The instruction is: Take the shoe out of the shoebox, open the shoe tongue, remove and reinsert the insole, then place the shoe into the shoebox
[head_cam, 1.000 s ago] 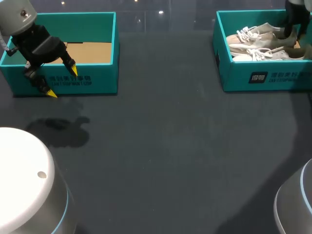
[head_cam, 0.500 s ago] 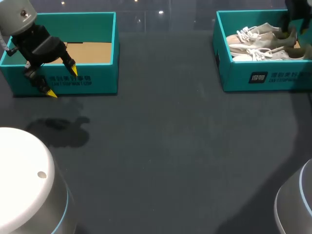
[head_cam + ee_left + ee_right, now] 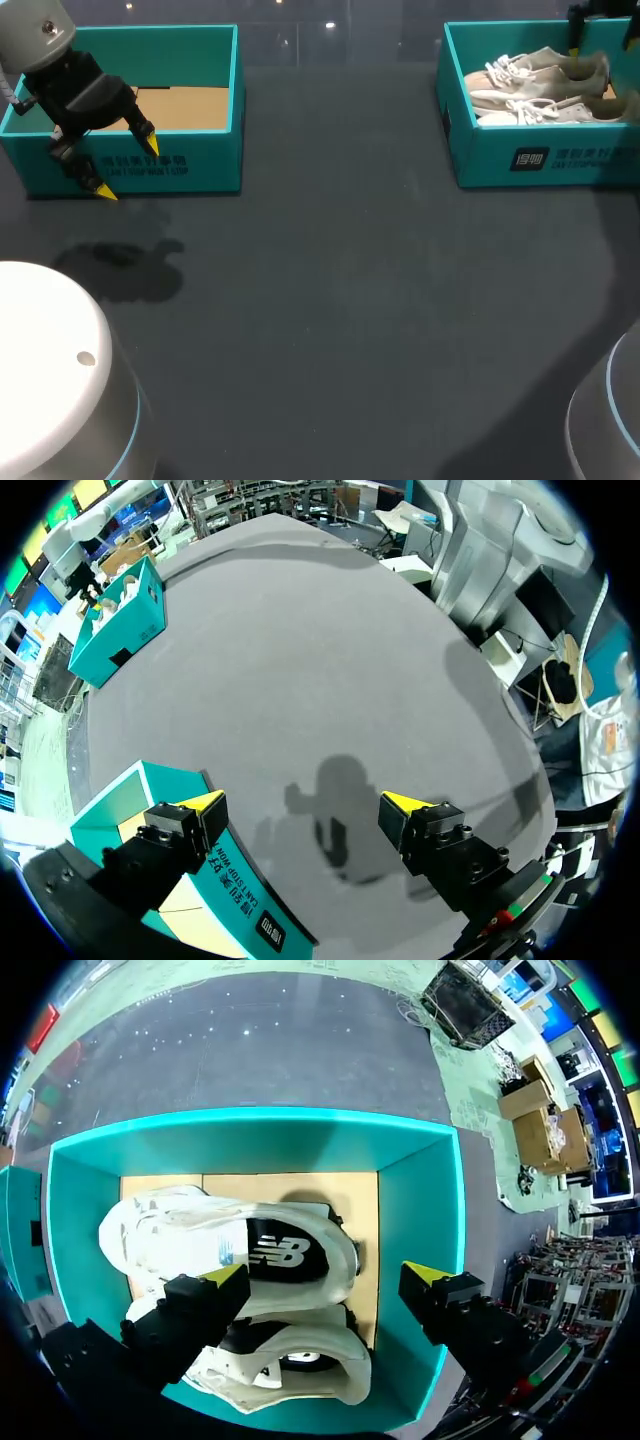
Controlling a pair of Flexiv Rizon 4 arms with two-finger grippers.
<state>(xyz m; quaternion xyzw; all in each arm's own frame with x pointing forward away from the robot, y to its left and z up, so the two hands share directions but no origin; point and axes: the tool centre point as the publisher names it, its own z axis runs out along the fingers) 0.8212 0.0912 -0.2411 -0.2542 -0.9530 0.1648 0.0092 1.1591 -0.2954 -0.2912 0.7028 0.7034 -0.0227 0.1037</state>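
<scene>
- Shoe (image 3: 545, 68) is seen lying on its side in the right shoebox (image 3: 520, 160), with a second shoe (image 3: 545, 108) pressed against it on the nearer side
- The right gripper (image 3: 602, 42) is held above the far end of that shoebox, its jaws spread wide and nothing gripped
- In the right wrist view the shoe (image 3: 230, 1250) is found under the right gripper (image 3: 327, 1274), one fingertip over the shoe's side and the other over the shoebox (image 3: 420, 1210) wall
- The left gripper (image 3: 128, 170) is held at the front wall of a second box (image 3: 190, 170), jaws wide apart with nothing between them
- In the left wrist view, one fingertip of the left gripper (image 3: 302, 802) is seen over that box (image 3: 230, 900), the other over the dark table (image 3: 300, 660)
</scene>
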